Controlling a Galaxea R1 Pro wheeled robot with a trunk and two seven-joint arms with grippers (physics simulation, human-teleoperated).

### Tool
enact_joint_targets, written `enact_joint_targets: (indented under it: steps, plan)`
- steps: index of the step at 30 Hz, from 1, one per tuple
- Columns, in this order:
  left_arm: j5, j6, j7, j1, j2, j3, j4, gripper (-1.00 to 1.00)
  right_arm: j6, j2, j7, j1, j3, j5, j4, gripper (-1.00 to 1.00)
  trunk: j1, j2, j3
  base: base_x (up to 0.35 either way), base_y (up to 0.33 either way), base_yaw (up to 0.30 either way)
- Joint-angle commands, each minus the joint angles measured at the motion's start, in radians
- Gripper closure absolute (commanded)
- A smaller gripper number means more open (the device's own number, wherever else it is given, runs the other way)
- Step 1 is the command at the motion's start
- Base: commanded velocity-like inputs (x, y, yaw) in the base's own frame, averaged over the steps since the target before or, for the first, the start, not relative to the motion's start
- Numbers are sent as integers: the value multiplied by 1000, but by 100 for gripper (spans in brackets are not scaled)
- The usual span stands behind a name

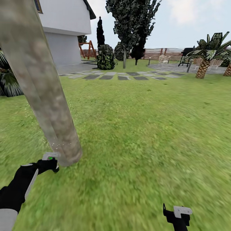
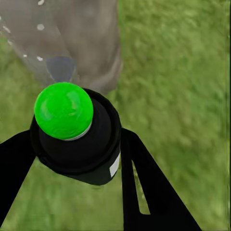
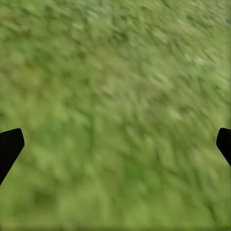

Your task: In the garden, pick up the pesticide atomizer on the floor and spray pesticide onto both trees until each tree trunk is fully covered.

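My left pincer (image 2: 77, 159) grips the pesticide atomizer (image 2: 74, 134), green cap up, nozzle just beside the base of the tree trunk (image 1: 41, 83). My right pincer (image 3: 115, 144) hangs spread apart over the lawn (image 1: 144, 128); paving slabs (image 1: 106, 77) lie well beyond.

Mottled grey-tan trunk (image 1: 41, 93), green-capped black atomizer (image 2: 77, 134)

A white house (image 1: 65, 29) stands beyond grey stepping slabs (image 1: 118, 75), palms (image 1: 207, 56) rightward.
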Motion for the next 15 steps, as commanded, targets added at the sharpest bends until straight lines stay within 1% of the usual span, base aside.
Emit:
enact_joint_targets:
  steps: [1,3,4,5,6,9,11,13,15]
  plan:
    - [-4,0,-7,-6,3,-1,0,100,0,0,0,0,0,0,0,-100,0,0,0,0,0,0]
    - [-6,1,-17,-34,15,2,2,100,0,0,0,0,0,0,0,-100,0,0,0,0,0,0]
    - [-8,17,-20,-66,54,5,12,100,0,0,0,0,0,0,0,-100,0,0,0,0,0,0]
    - [-8,37,-21,-80,86,6,25,100,0,0,0,0,0,0,0,-100,0,0,0,0,0,0]
    - [-8,54,-22,-94,112,6,35,100,0,0,0,0,0,0,0,-100,0,0,0,0,0,0]
    - [-10,70,-22,-117,144,7,44,100,0,0,0,0,0,0,0,-100,0,0,0,0,0,0]
    - [-9,71,-22,-112,147,4,45,100,0,2,0,0,0,0,0,-100,0,0,0,0,0,0]
    - [-8,68,-22,-108,144,-2,45,100,0,4,0,0,0,0,0,-100,0,0,0,0,0,35]
    - [-4,67,-29,-107,117,-22,45,100,0,7,0,0,0,0,0,-100,0,0,0,0,0,233]
